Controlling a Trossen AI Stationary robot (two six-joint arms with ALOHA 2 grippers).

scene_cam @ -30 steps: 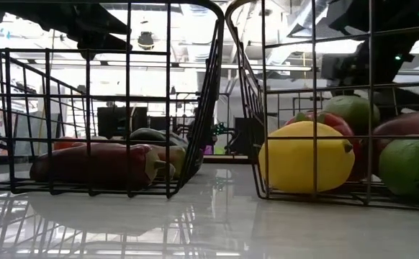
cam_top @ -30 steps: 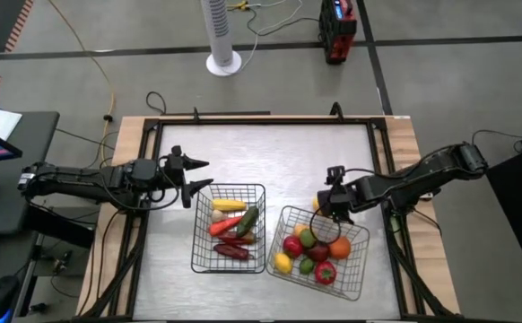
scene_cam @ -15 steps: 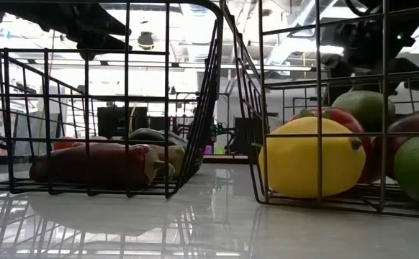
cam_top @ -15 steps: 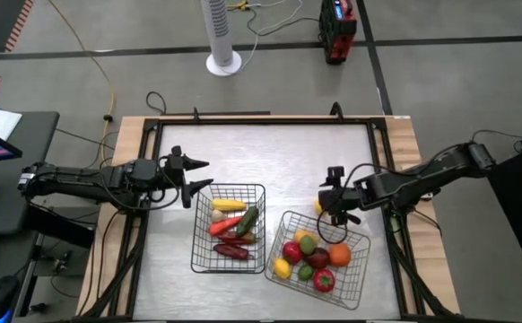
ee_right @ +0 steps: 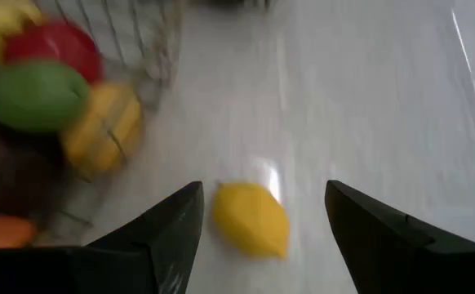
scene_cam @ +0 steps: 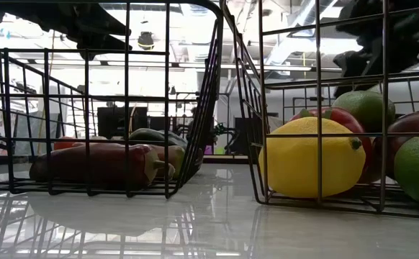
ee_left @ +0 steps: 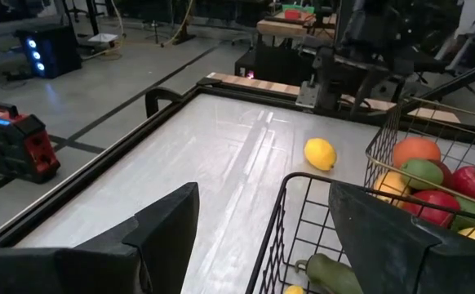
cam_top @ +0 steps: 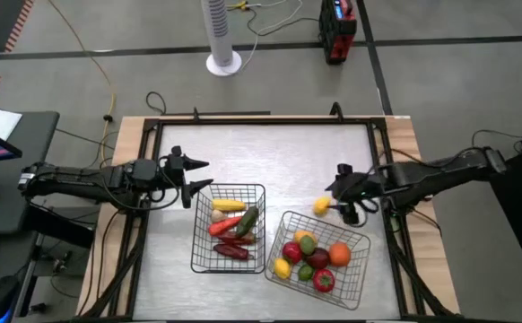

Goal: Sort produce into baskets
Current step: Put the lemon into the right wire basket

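Observation:
Two wire-mesh baskets stand side by side near the table's front. The left basket (cam_top: pixel 230 229) holds long produce, red, yellow, green and maroon. The right basket (cam_top: pixel 318 257) holds round produce (cam_top: pixel 313 254). One yellow lemon (cam_top: pixel 321 206) lies on the bare table just beyond the right basket's far rim. My right gripper (cam_top: pixel 343 195) hangs open above the table just right of that lemon; in its wrist view the lemon (ee_right: pixel 250 219) shows between the fingers, untouched. My left gripper (cam_top: pixel 198 177) waits open beyond the left basket's far left corner.
A raised black frame (cam_top: pixel 261 122) runs around the table top. Bare table lies beyond both baskets toward the far edge. In the low view the baskets' wire walls (scene_cam: pixel 217 101) stand close together, with a lemon (scene_cam: pixel 314 158) and a maroon pepper (scene_cam: pixel 94 164) inside them.
My right gripper has risen from the right basket's far rim and drawn back toward the table's right edge, tipping up from a steep downward slant. The right basket has slid slightly toward the near edge. The loose lemon stays on the table.

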